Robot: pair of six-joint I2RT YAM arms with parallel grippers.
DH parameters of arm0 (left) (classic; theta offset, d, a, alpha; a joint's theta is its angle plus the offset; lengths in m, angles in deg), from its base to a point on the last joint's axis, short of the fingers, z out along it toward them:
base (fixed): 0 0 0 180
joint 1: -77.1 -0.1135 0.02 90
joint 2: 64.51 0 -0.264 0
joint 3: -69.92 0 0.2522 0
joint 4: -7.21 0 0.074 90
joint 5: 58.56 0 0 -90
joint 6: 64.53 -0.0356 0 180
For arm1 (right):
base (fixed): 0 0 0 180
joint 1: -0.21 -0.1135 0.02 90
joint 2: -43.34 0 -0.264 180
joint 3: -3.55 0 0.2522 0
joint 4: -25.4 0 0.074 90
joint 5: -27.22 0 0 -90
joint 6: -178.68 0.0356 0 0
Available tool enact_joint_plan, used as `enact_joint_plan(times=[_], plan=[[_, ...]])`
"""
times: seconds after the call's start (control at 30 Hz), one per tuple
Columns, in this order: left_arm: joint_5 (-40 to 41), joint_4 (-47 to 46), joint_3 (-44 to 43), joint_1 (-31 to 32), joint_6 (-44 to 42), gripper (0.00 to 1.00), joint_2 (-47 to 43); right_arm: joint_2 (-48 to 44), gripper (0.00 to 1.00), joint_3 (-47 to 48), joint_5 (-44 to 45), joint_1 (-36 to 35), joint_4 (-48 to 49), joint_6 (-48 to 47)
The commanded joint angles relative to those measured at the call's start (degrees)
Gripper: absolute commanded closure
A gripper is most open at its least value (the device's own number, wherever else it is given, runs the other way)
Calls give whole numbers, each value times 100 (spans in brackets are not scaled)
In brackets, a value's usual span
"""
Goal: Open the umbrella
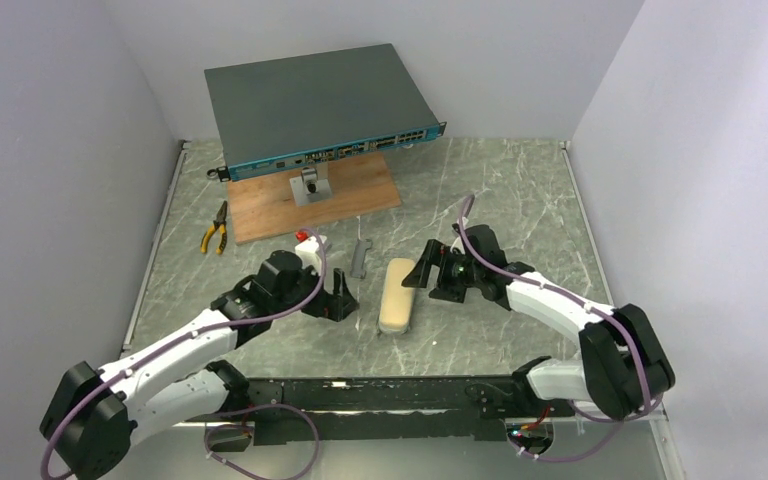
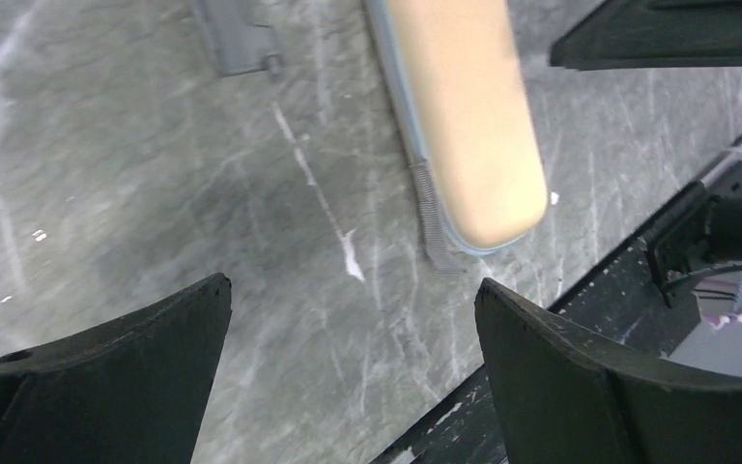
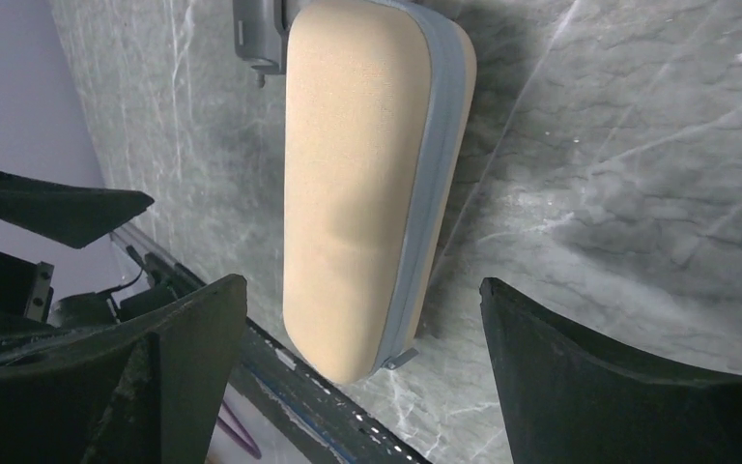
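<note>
Both of my grippers are spread wide and hold nothing. My left gripper (image 1: 338, 302) sits low just left of a closed beige case (image 1: 397, 295) with a grey zip band, and my right gripper (image 1: 425, 272) is near its far right end. The case lies flat on the marble table (image 1: 520, 200) between them, touched by neither. The umbrella itself does not show. A small grey metal piece (image 1: 360, 258) lies near the case's far end.

On my marble tabletop (image 1: 520, 190), at eleven o'clock, a network switch (image 1: 310, 100) tilts on a stand (image 1: 311, 186) over a wooden board (image 1: 360, 195), with yellow-handled pliers (image 1: 214, 229) at the board's nine and a grey hinge (image 1: 360, 257) at its five.
</note>
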Motion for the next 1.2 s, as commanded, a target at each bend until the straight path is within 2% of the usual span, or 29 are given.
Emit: enact_joint_plan(times=[0.0, 0.23, 0.4, 0.57, 0.8, 1.07, 1.13, 1.17], plan=[[-358, -897, -117, 166, 21, 1, 164, 280, 9, -59, -426, -55, 775, 152], [-472, -1272, -62, 236, 105, 1, 348, 875, 16, -213, -631, -112, 1401, 264], [-422, -1276, -117, 241, 120, 1, 453, 1357, 31, -341, -761, -161, 1824, 333], [-433, -1334, -105, 248, 134, 1, 568, 1697, 40, -389, -905, -220, 2080, 369], [-320, -1355, -134, 254, 273, 1, 627, 1591, 63, -296, -974, -225, 1955, 270], [212, -1526, 86, 29, 1036, 1, 388, 830, 65, 226, -919, -219, 1045, -9], [35, -1551, -46, 28, 811, 1, 458, 623, 65, 391, -872, -212, 778, -98], [-22, -1258, -251, 53, 660, 1, 535, 533, 65, 478, -846, -215, 641, -142]])
